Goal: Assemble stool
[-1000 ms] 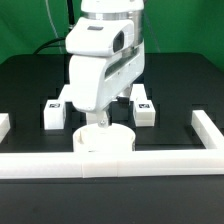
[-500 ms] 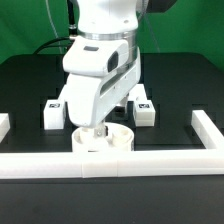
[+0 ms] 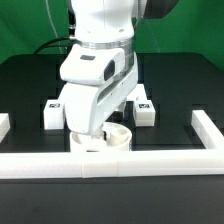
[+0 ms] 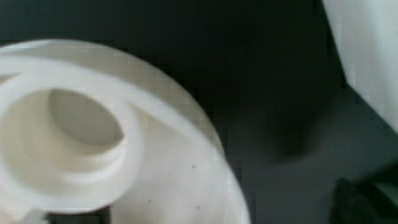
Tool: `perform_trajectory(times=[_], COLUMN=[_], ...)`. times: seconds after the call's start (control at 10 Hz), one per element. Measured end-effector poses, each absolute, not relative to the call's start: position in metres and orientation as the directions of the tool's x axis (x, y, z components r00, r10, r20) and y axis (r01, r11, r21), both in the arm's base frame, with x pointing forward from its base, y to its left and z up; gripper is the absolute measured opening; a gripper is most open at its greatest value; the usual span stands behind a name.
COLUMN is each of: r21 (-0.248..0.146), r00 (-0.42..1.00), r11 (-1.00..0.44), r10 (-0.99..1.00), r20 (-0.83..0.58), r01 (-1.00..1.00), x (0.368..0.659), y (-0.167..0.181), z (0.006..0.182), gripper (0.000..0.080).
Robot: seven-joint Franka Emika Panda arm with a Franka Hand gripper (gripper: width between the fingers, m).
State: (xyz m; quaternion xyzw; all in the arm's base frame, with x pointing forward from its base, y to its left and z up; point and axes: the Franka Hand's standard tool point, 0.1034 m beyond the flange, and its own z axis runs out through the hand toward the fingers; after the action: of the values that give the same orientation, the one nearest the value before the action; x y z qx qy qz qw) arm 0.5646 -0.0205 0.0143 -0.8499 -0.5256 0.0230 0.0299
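seat (image 3: 118, 137) (image 4: 169, 165) well in from the table (image 3: 185, 90) edge nearest the exterior camera, against the rail (image 3: 165, 163) | we see it close beneath the jaws | jaws hidden by the arm (image 3: 95, 75), grip state unclear | two legs (image 3: 55, 113) (image 3: 144, 111) behind

Matte black tabletop (image 3: 25, 95) with white rails (image 3: 160, 166) standing on it, in from its edges, bright green backdrop (image 3: 20, 25) behind
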Motion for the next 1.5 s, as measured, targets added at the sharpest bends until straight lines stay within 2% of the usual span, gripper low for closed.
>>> perform_trajectory(times=[0.1,0.3,0.4,0.5,0.6,1.2,1.5], r21=[-0.076,-0.076,-0.076,-0.076,-0.074,-0.072,-0.078], r00=[0.446,0.446,0.446,0.446,0.446,0.443,0.412], r11=[-0.446,-0.446,-0.446,-0.446,-0.446,-0.443,-0.410], r10=[0.895,0.895,0.895,0.895,0.895,0.896,0.911], r20=[-0.008,-0.008,-0.008,-0.008,-0.008,-0.007,0.004], r01=[0.892,0.892,0.892,0.892,0.892,0.894,0.909], x=[0.564,0.564,0.564,0.564,0.565,0.566,0.568], y=[-0.021,-0.021,-0.021,-0.021,-0.021,-0.019,0.025], z=[0.014,0.014,0.014,0.014,0.015,0.016,0.019], gripper=[0.0522,0.0247,0.0247,0.0075,0.0032,0.0032,0.0032])
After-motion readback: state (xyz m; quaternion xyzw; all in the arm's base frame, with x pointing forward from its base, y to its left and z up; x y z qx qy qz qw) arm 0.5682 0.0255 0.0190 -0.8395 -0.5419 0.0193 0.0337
